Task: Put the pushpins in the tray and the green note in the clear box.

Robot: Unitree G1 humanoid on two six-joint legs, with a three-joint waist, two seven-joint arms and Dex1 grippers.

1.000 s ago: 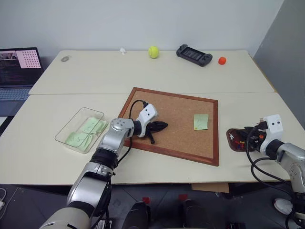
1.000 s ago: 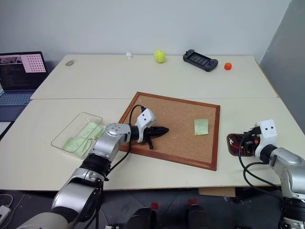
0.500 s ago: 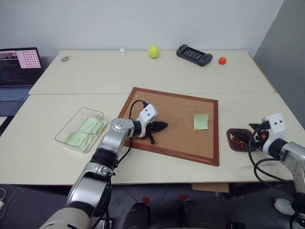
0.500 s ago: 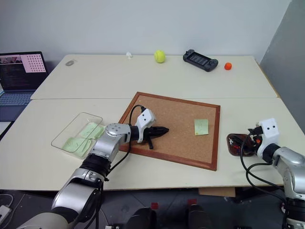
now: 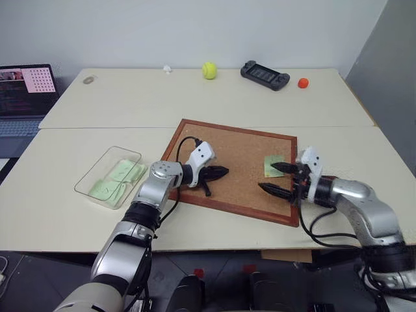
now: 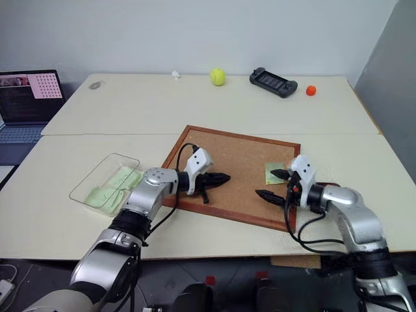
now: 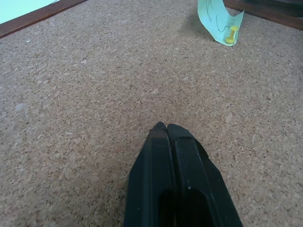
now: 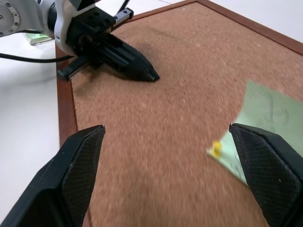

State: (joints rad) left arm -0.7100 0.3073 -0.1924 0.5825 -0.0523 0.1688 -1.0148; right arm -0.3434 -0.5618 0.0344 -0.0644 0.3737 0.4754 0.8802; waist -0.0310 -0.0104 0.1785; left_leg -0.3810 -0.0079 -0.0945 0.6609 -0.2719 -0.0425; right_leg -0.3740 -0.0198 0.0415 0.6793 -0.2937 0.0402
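At the far left edge a laptop [image 5: 25, 91] sits open, well apart from the work. Nearer, the clear box [image 5: 108, 176] lies on the table [image 5: 364, 140] left of the corkboard [image 5: 240, 146], already holding pale-green notes. The left gripper [image 5: 220, 172] rests on the board's left part with its fingers pressed together and nothing between them, probably steadying the board while the other arm works. Right of it, bare cork runs to the green note [image 5: 273, 166], which lies near the board's right edge, fastened by a yellow pushpin [image 8: 216, 148] at one corner. The right gripper [image 5: 275, 178] hangs just beside the note with its fingers spread wide and empty, aimed at the pin, since the pin must come out before the note can go. The tray is mostly hidden behind the right arm, just off the board's right edge. Along the far edge sit a tennis ball [image 5: 208, 70], a game controller [image 5: 264, 74] and an orange ball [image 5: 303, 82], none in the way.
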